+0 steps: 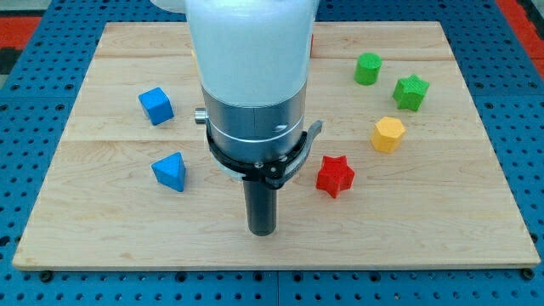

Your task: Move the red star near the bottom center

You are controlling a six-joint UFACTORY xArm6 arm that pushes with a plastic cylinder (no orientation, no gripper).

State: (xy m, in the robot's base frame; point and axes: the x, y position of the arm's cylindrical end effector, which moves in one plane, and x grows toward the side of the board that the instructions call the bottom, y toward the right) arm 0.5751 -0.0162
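Observation:
The red star lies on the wooden board, right of the view's centre and a little below the middle. My tip stands on the board near the view's bottom centre, to the lower left of the red star and apart from it. The arm's white and grey body hides the board's upper middle.
A blue cube and a blue triangular block lie at the view's left. A green cylinder, a green star and a yellow hexagonal block lie at the upper right. A small red sliver shows behind the arm.

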